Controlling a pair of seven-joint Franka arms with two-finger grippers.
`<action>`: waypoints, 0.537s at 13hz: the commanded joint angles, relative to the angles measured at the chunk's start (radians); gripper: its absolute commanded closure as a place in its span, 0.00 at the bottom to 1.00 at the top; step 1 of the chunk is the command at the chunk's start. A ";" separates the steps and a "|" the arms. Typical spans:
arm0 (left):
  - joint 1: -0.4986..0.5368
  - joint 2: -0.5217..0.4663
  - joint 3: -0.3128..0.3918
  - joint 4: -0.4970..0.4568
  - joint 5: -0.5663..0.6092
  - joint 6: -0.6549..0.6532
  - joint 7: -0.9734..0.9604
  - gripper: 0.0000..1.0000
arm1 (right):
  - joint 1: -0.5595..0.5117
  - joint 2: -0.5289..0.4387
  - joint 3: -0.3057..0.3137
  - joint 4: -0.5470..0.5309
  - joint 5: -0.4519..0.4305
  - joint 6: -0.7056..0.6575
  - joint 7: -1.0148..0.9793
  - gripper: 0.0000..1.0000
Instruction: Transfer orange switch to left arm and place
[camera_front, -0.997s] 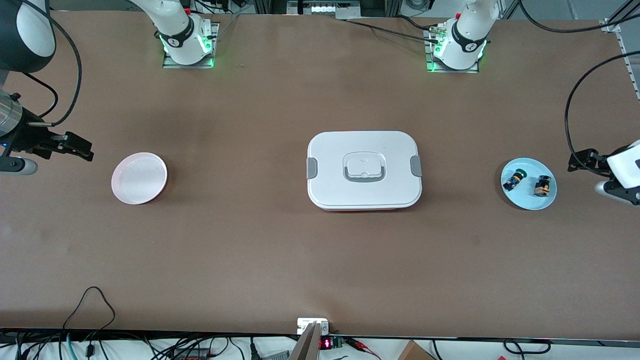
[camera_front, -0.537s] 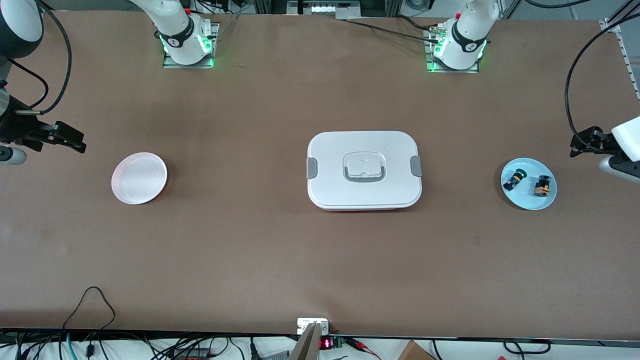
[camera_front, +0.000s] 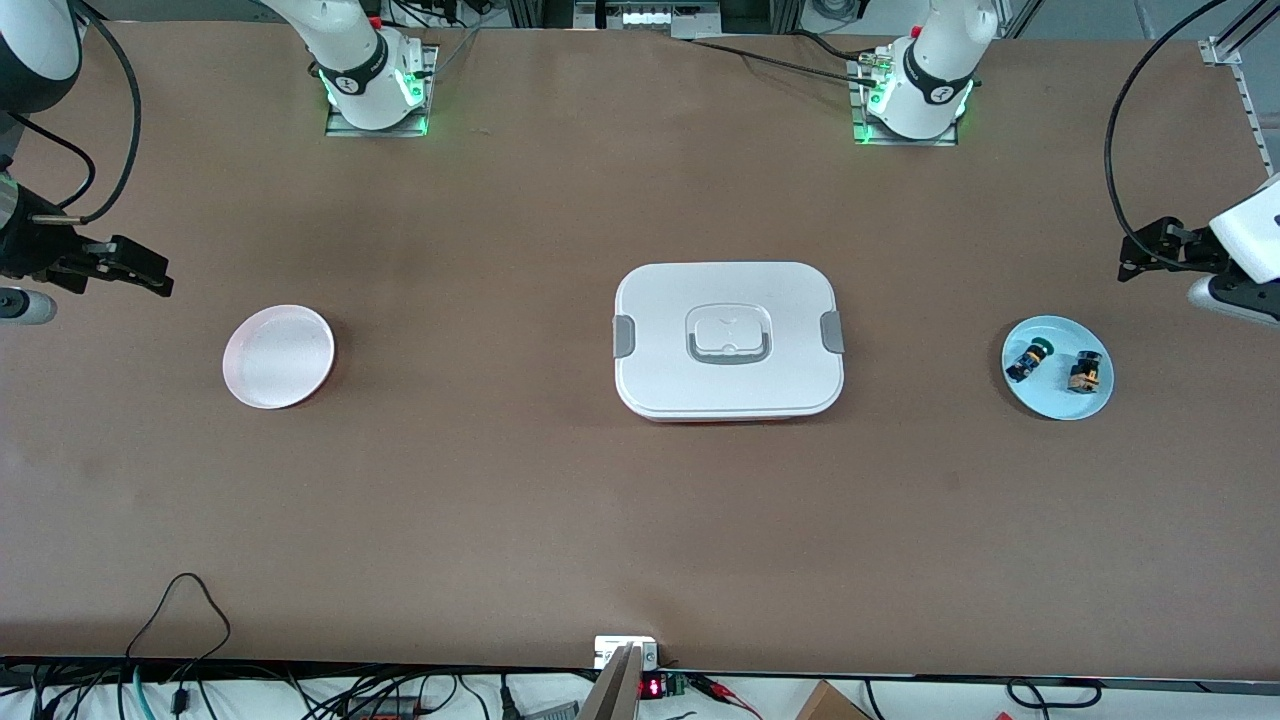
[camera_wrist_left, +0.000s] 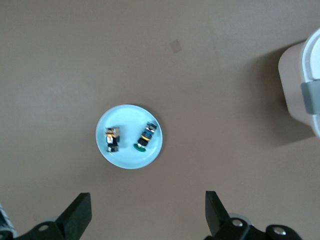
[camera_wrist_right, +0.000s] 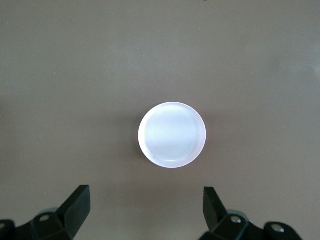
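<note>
on the round pale blue plate (camera_front: 1057, 395) toward the left arm's end of the table lies the tiny black cylindrical push-button switch with the orange cap, the orange switch (camera_front: 1084, 372), on its side, just beside a similar black switch with a green cap (camera_front: 1027, 359) and apart from it. it looks light, rigid and smooth, likely to roll or squirt out of a loose pinch, so a hold across the black barrel at mid-length, fingers square to its axis, seems the safest. the left gripper (camera_front: 1145, 250) hangs above the table near the plate, a little toward the robots' bases from it, jaws spread wide and empty; in the left wrist view the orange switch (camera_wrist_left: 112, 139) sits well clear of the fingertips (camera_wrist_left: 80, 212), so a reach and descent is still needed. the large white rounded-rectangular plastic lunch box with grey side clips (camera_front: 728, 340) sits mid-table between both plates. farther along, the round pale pink plate (camera_front: 278, 356) lies bare, and the right gripper (camera_front: 140, 272) waits beside it, jaws wide apart and holding nothing.
</note>
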 joint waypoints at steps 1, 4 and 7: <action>-0.002 -0.082 0.013 -0.136 -0.021 0.072 -0.052 0.00 | -0.004 -0.005 0.001 0.014 0.010 -0.024 -0.015 0.00; 0.009 -0.120 0.015 -0.225 -0.021 0.152 -0.056 0.00 | -0.004 -0.006 0.003 0.014 0.008 -0.025 -0.015 0.00; 0.015 -0.122 0.015 -0.226 -0.022 0.140 -0.156 0.00 | -0.002 -0.006 0.003 0.016 0.008 -0.050 -0.012 0.00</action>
